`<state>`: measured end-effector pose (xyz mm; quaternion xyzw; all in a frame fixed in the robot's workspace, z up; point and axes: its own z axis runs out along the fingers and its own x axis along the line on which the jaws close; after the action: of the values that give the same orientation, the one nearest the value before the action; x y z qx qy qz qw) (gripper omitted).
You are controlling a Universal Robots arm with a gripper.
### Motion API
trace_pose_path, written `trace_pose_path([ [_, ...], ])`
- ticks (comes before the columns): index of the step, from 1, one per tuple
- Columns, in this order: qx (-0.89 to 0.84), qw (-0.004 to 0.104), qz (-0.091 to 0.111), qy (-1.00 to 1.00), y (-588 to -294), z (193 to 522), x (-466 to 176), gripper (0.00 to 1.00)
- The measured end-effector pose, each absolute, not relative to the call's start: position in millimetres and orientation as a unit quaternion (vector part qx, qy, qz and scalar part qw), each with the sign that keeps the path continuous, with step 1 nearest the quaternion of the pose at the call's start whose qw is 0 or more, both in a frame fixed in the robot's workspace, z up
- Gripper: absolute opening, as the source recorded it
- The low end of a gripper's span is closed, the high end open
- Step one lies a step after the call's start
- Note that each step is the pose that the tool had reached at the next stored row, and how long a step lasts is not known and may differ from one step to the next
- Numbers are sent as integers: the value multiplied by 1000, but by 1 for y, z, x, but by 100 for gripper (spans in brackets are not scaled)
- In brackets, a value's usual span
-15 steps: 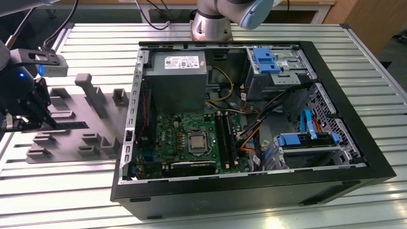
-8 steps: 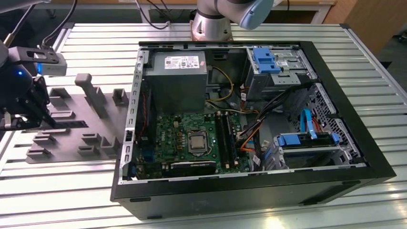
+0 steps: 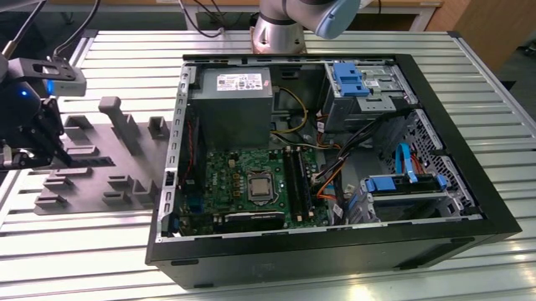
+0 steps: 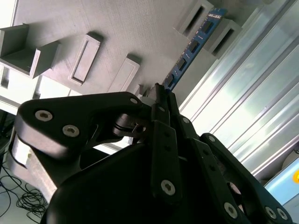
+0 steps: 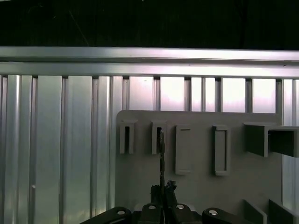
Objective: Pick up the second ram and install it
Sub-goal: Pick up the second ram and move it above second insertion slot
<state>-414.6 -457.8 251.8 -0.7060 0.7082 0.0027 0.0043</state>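
One stick in the grip: the second ram (image 4: 189,49), a thin blue board with dark chips, runs out from between the fingertips in the second wrist view.
Jaws: the gripper (image 4: 161,93) is clenched on one end of that stick, fingers pressed flat against its two faces.
Where it is: over the grey fixture tray (image 3: 92,182) at the exterior view's left, well apart from the open computer case (image 3: 335,257).
Far end of the stick: close by two small slotted holders (image 4: 200,16) on the tray. I cannot tell whether it sits between them or hangs clear of them.
First wrist view: the stick shows edge-on, a thin dark line rising from the fingertips across the tray.
Motherboard (image 3: 243,182): lies flat in the case next to the power supply (image 3: 235,106). Its long dark memory slots (image 3: 297,182) run beside the processor, and whether one is filled I cannot make out.
Done: the grasp, by my judgement.
Left: all of the installing, since the stick is nowhere near the case.
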Motion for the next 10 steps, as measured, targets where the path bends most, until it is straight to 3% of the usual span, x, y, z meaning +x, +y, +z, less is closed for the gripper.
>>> trace_pose_path([
  [10, -706, 4, 3, 708, -458, 258, -415, 14],
])
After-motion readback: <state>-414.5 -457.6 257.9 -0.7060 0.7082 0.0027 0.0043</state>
